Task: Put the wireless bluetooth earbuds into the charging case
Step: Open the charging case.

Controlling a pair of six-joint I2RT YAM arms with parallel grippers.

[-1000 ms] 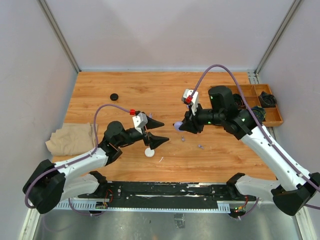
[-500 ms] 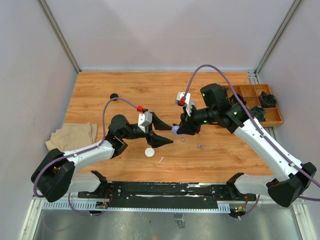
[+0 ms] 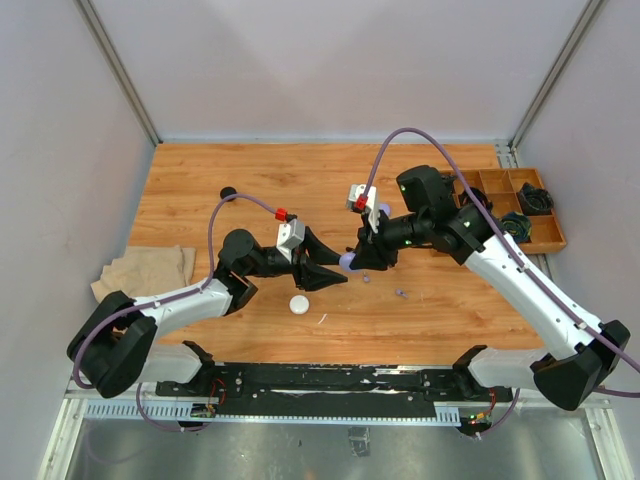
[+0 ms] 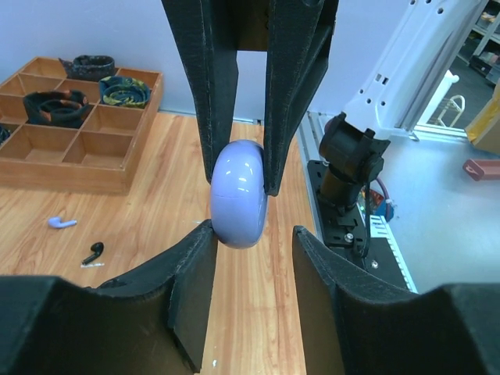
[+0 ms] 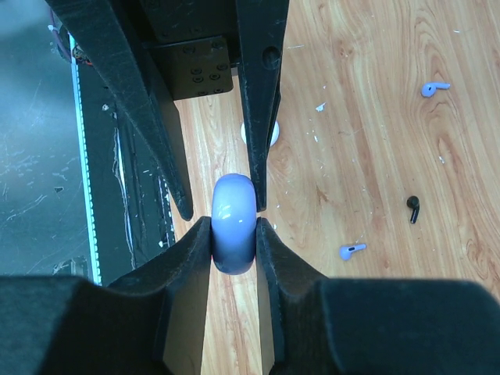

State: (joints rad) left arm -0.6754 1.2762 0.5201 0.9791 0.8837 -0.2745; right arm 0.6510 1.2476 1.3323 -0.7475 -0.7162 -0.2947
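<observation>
Though half-open, end effector [image 4: 255, 230] astride case [image 4: 238, 191]

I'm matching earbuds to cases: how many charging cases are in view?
3. A lavender case held in the right gripper; a white case near the table front edge; a black case toward its far left. Others may be hidden.
</observation>
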